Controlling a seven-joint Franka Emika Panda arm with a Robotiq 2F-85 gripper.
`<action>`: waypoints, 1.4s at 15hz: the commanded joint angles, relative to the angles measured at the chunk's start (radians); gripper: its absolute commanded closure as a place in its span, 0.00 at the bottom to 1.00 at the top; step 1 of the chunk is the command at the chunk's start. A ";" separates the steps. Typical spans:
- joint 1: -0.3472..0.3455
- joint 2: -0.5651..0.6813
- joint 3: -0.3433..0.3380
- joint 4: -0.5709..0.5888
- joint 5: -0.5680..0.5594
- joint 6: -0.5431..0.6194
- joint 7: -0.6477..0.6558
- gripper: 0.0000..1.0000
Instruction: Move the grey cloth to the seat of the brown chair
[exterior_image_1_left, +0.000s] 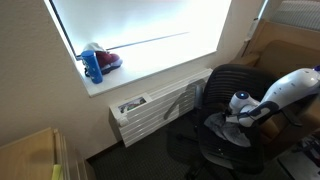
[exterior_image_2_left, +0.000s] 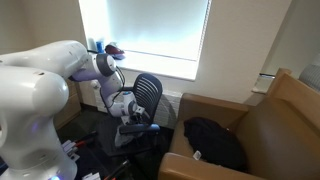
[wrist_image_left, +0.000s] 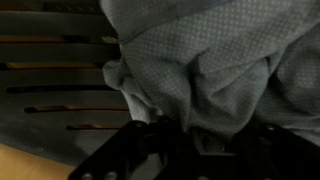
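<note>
The grey cloth fills the wrist view, bunched up right against my gripper, whose dark fingers close on its lower folds. In both exterior views the gripper hangs over the seat of a black office chair with the grey cloth under it, just above that seat. The brown chair stands to the right of the office chair, and its seat holds a black garment. Part of the brown chair shows behind the arm.
A white radiator sits under the bright window. A blue bottle and a red object stand on the windowsill. A wooden surface is in the lower corner. The office chair's slatted backrest shows beside the cloth.
</note>
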 joint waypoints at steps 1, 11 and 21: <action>-0.105 -0.003 0.103 0.109 0.000 -0.124 -0.123 0.91; -0.021 -0.435 0.051 -0.327 0.043 0.281 -0.208 0.97; 0.194 -0.759 -0.119 -0.564 0.391 0.543 -0.149 0.97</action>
